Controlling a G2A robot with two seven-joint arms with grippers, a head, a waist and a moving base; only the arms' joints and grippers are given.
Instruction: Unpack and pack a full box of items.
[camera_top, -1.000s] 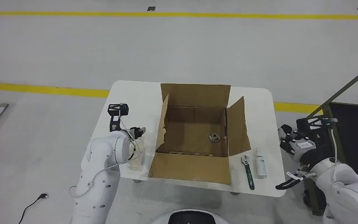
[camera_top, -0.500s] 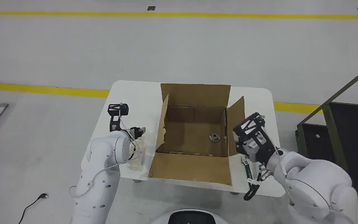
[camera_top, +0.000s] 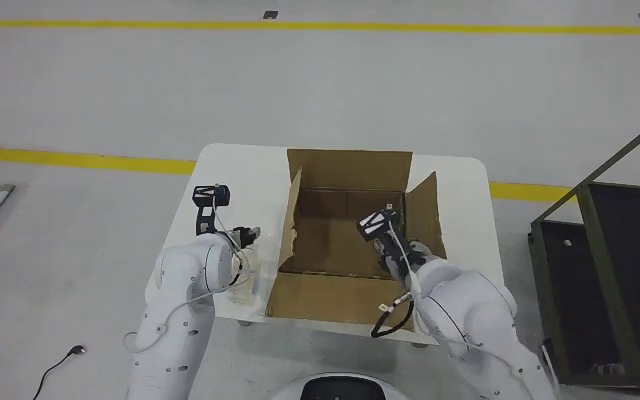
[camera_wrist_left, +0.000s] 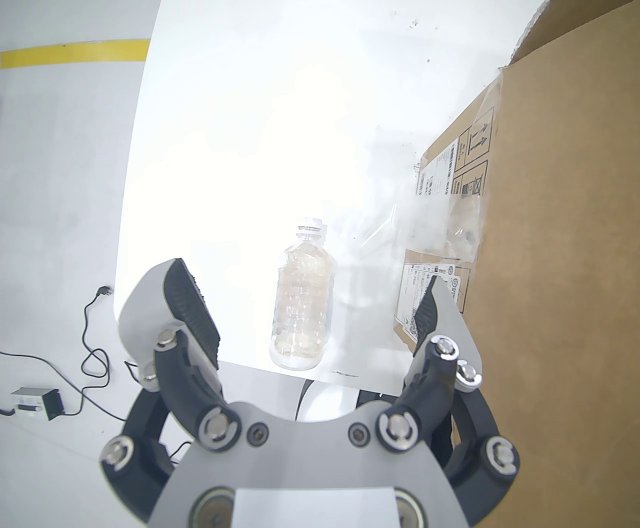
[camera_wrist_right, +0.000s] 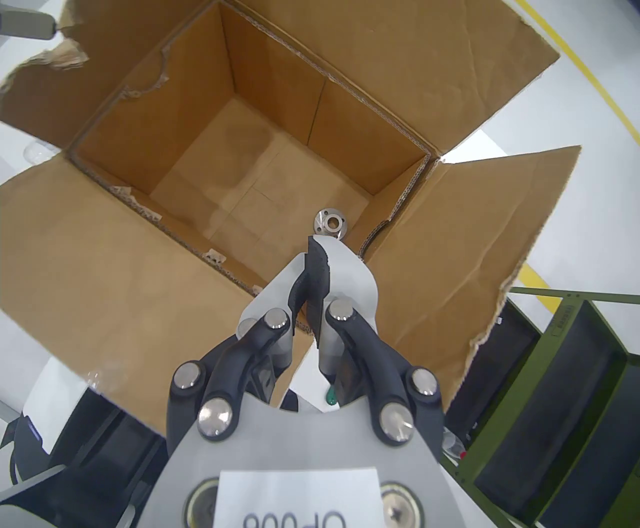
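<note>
An open cardboard box (camera_top: 345, 290) stands in the middle of the white table (camera_top: 240, 165), flaps spread. On its floor, close to a corner, lies a small round metal flange (camera_wrist_right: 330, 222). My right gripper (camera_wrist_right: 315, 248) hangs shut and empty above that corner, over the box's right side in the top view (camera_top: 378, 225). A clear plastic bottle (camera_wrist_left: 302, 305) lies on the table beside the box's left wall (camera_wrist_left: 550, 250), near the table's front edge. My left gripper (camera_wrist_left: 305, 280) hovers open over the bottle, one finger on each side, not touching it.
A dark green metal frame (camera_top: 585, 270) stands on the floor right of the table. Clear tape and labels (camera_wrist_left: 445, 235) cover the box's outer wall beside the bottle. A cable and a small adapter (camera_wrist_left: 35, 402) lie on the floor.
My right arm has swung from beyond the table's right edge leftward to above the box, now covering the wrench and white bottle seen there earlier. The left arm has not moved.
</note>
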